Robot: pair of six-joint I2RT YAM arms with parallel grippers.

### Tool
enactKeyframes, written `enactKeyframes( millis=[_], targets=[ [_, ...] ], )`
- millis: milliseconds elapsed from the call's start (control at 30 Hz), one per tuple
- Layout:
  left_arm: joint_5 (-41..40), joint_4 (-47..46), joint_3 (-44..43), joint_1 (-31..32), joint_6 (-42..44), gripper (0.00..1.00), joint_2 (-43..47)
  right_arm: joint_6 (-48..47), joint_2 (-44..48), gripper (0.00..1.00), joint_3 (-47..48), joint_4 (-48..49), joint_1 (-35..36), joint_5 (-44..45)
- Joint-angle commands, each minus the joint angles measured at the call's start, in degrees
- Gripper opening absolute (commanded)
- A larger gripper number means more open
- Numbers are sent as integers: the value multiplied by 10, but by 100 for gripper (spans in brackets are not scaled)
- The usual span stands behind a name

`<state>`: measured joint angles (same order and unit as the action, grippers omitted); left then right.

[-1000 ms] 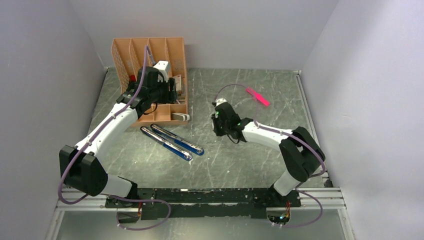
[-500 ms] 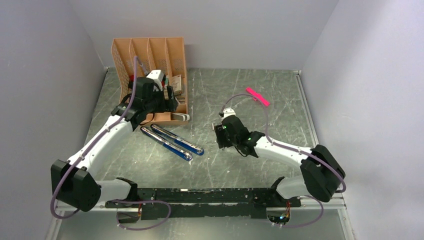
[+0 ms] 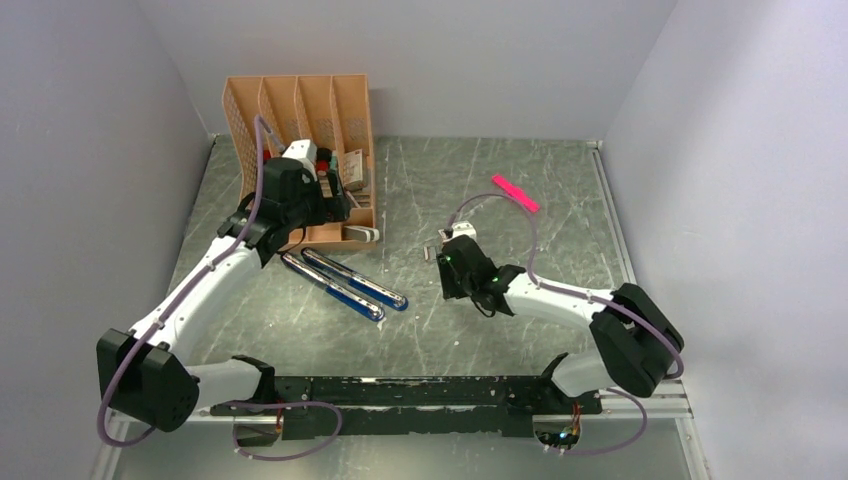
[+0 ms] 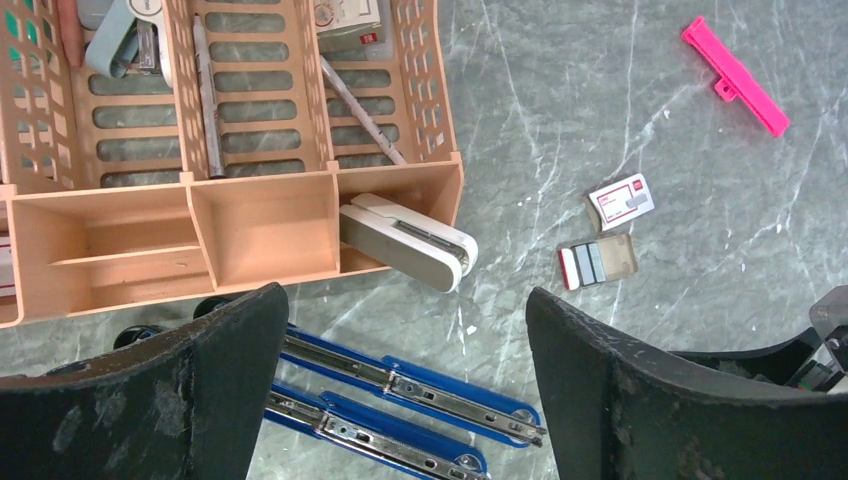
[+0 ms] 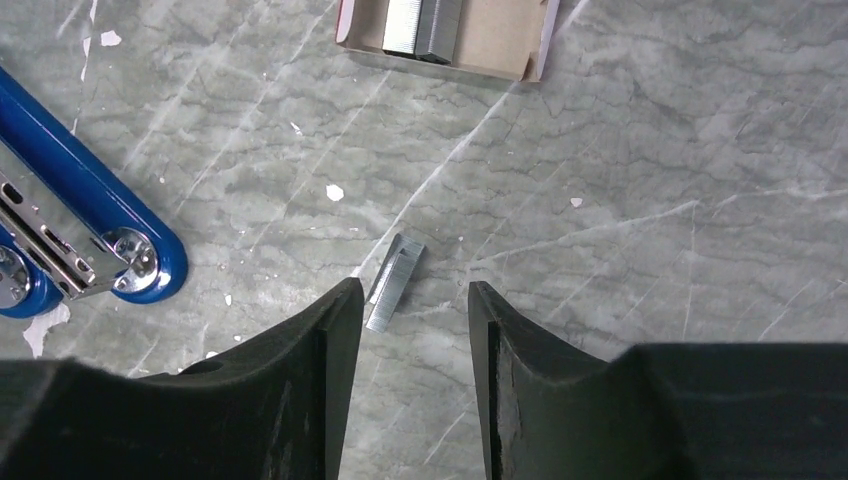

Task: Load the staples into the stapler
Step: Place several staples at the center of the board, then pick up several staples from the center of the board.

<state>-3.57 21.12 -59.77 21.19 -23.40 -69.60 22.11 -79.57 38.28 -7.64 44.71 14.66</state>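
One grey marbled table (image 3: 480, 190) holds everything. An orange plastic sorting tray (image 3: 250, 110) stands at the back left. Just in front of it, two long blue things with metal rails lie side by side; in the tray's front compartment is the grey-white stapler. I see no staples in it, so loading seems not done yet. The left gripper (image 4: 405, 305) hangs near the tray, its fingers spread wide with nothing between them. The right gripper (image 5: 412, 290) is parted too and holds nothing. A flat cardboard box (image 5: 480, 40) lies open with some staples inside. Smallest, a short silvery strip of staples (image 5: 395, 282) lies on the table just by the right gripper's fingertips. It must be picked up and slid in.
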Motion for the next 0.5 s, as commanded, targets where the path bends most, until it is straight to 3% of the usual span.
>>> enactKeyframes(
  millis=[0, 467],
  targets=[
    [13, -13, -7, -6, 18, 92, -14, 17, -16, 47, -2, 1, -2, 5],
    [16, -9, -8, -9, 18, 89, -19, 22, -37, 42, 8, -23, -2, 23]
  ],
)
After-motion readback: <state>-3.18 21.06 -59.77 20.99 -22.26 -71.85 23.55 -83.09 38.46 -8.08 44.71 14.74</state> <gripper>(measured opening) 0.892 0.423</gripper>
